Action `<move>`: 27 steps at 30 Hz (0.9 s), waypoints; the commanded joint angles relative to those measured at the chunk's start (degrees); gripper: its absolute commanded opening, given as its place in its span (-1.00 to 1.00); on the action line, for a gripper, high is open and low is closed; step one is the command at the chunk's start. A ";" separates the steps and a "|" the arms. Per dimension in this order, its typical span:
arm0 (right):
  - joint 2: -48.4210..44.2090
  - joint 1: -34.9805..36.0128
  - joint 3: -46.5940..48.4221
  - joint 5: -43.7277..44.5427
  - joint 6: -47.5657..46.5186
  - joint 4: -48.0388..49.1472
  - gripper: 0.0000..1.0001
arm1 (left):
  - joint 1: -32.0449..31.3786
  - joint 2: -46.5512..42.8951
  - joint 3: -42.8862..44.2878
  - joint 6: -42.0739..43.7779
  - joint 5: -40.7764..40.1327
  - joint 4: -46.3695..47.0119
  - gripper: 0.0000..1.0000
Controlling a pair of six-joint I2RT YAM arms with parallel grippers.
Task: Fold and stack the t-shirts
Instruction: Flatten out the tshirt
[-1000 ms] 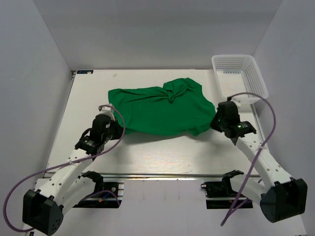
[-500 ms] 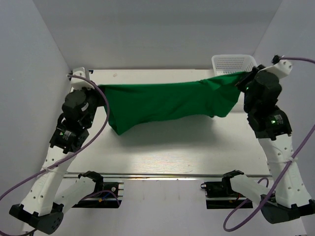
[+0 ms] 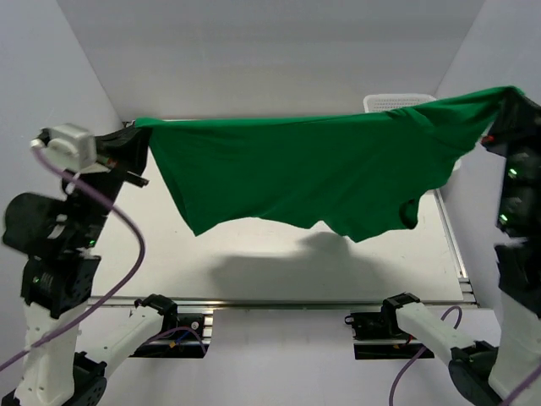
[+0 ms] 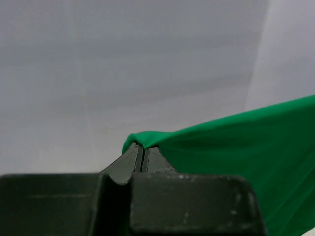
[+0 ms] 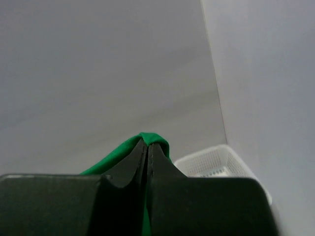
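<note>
The green t-shirt (image 3: pixel 304 173) hangs stretched in the air between both arms, high above the table, its lower edge dangling free. My left gripper (image 3: pixel 139 125) is shut on its left corner; in the left wrist view the gripper (image 4: pixel 141 147) pinches a fold of the t-shirt (image 4: pixel 236 142). My right gripper (image 3: pixel 510 91) is shut on the right corner; in the right wrist view the gripper (image 5: pixel 147 143) has the t-shirt (image 5: pixel 115 156) draped over its tips.
A white mesh basket (image 3: pixel 397 102) stands at the table's back right, mostly hidden behind the shirt; it also shows in the right wrist view (image 5: pixel 211 162). The shirt's shadow falls on the white table (image 3: pixel 254 266). Grey walls close in left, right and behind.
Both arms have lifted the shirt off the table and pulled it wide apart, rising from table level to high up; the shirt now hangs spread in the air.
</note>
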 commanded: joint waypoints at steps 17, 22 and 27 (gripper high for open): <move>-11.97 -0.38 10.48 -13.27 -8.74 3.68 -1.00 | 1.19 -2.56 22.86 4.87 12.90 -10.83 -1.00; -11.35 -0.38 2.96 -14.22 -8.56 5.17 -1.00 | 1.19 -0.98 16.04 4.87 11.68 -7.76 -1.00; -9.16 -0.21 -15.42 -13.63 -5.05 14.65 -1.00 | 0.22 3.14 -1.26 4.00 -8.24 2.58 -1.00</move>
